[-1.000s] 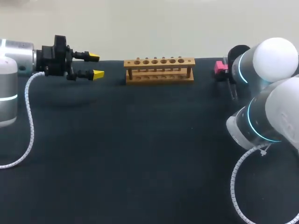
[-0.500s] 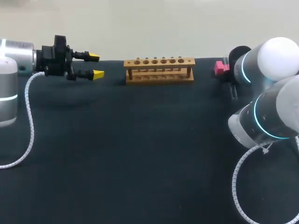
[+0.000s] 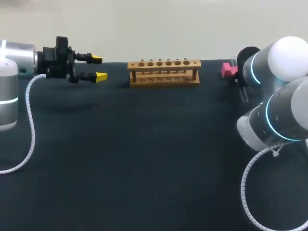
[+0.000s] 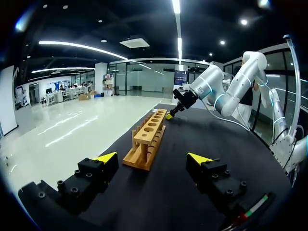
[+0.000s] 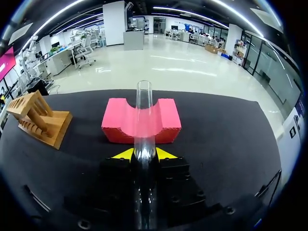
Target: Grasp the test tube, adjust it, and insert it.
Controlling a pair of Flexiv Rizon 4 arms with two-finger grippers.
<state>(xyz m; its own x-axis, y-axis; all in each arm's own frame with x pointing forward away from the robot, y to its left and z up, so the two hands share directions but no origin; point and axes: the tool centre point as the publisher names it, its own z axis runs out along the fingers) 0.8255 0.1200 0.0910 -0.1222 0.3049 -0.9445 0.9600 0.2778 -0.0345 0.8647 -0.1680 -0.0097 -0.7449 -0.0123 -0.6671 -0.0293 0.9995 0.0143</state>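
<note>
While clamped in the right end effector [image 5: 144,154], test tube [image 5: 144,113] points ahead.

Even light from above; soft shadow on the dark table [image 3: 144,159] under the left gripper [image 3: 98,67]; the tube [image 5: 143,120] glints.

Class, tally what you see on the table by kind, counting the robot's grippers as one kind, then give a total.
test tube: 1
wooden rack: 1
pink block: 1
grippers: 2 (left gripper, right gripper)
Total: 5
</note>
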